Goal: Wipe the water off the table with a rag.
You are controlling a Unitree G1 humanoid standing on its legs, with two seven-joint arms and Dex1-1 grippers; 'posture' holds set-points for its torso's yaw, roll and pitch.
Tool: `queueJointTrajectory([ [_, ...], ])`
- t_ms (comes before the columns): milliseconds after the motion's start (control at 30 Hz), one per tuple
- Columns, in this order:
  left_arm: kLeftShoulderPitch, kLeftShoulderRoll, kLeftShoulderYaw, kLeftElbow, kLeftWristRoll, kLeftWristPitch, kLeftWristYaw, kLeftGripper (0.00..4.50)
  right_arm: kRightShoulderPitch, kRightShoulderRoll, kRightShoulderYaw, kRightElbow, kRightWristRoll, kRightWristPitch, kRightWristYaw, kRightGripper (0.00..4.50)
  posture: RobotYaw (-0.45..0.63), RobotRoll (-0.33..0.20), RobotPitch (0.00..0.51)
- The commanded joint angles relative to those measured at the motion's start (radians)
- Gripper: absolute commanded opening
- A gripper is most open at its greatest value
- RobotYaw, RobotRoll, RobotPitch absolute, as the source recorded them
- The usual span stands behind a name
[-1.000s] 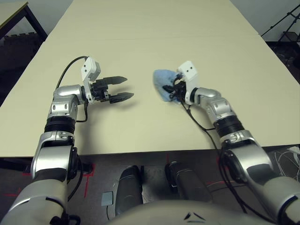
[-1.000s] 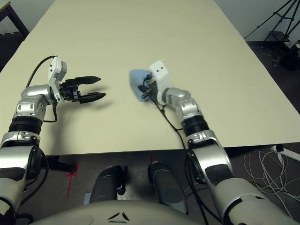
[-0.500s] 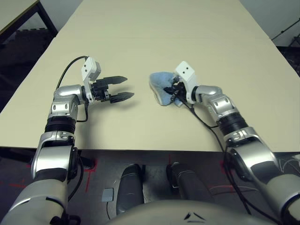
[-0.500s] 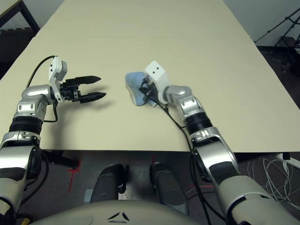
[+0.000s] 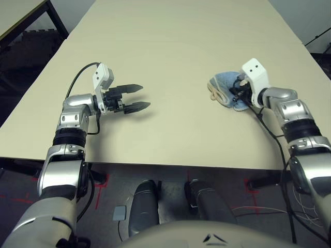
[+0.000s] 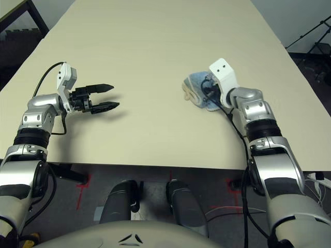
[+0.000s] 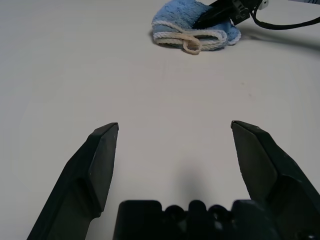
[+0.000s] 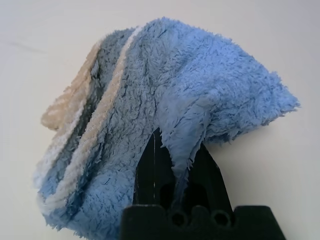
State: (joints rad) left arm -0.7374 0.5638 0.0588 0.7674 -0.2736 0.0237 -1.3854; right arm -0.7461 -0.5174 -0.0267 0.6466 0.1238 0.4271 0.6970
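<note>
Your right gripper (image 8: 177, 172) is clamped on a fold of the rag (image 5: 223, 89), which sits bunched on the desk (image 5: 170, 46) at about two o'clock from the middle of the head view, well apart from your left gripper (image 5: 133, 97) at nine o'clock. That left gripper hovers just above the surface with its fingers spread wide and nothing between them. The main risk, as I judge it, is the thin pinch: only a tuft of terry pile looks caught between the black fingers (image 8: 150, 165), so a sideways drag could pull the cloth free or let it roll into a ball that skims over the surface instead of lying flat. The cream loop (image 7: 190, 45) hanging from the hem could also snag a fingertip if you bring the left arm in. I cannot make out any drops of water on the pale top near the rag, so you may end up wiping the wrong patch; check for them before you sweep. The rag is light blue, thick and fluffy, rumpled into a rough wedge with a ribbed cream-white hem along one edge; it should soak well but will deform easily. The desk is smooth, matte and flat, offering little friction.
</note>
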Motion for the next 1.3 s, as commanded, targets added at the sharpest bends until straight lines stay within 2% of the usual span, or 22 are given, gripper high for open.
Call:
queueJointTrajectory([
  [33, -0.018, -0.011, -0.010, 0.026, 0.009, -0.012, -0.009, 4.50, 0.000, -0.012, -0.072, -0.100, 0.094, 0.092, 0.042, 0.00, -0.32, 0.000, 0.129],
  [267, -0.032, -0.023, -0.013, 0.049, 0.013, -0.026, -0.010, 4.50, -0.021, -0.150, -0.108, -0.165, 0.133, 0.192, 0.112, 0.00, -0.33, 0.000, 0.126],
  [500, -0.029, -0.024, -0.012, 0.050, 0.012, -0.029, -0.008, 4.50, -0.010, -0.283, -0.079, -0.099, 0.104, 0.185, 0.175, 0.00, -0.33, 0.000, 0.124],
  [667, -0.025, -0.022, -0.011, 0.047, 0.011, -0.028, -0.009, 4.50, 0.012, -0.311, -0.049, -0.025, 0.057, 0.143, 0.190, 0.00, -0.32, 0.000, 0.124],
  [933, -0.022, -0.012, -0.007, 0.037, 0.009, -0.023, -0.009, 4.50, 0.054, -0.267, -0.060, 0.133, 0.000, 0.025, 0.103, 0.00, -0.31, 0.000, 0.128],
  [1133, -0.024, -0.006, -0.008, 0.034, 0.010, -0.019, -0.009, 4.50, 0.060, -0.252, -0.075, 0.195, -0.039, -0.082, -0.006, 1.96, -0.31, 0.000, 0.130],
  [1300, -0.021, -0.003, 0.001, 0.031, 0.007, -0.019, 0.010, 4.50, 0.067, -0.284, -0.178, 0.161, 0.014, -0.096, -0.083, 3.91, -0.31, 0.000, 0.134],
])
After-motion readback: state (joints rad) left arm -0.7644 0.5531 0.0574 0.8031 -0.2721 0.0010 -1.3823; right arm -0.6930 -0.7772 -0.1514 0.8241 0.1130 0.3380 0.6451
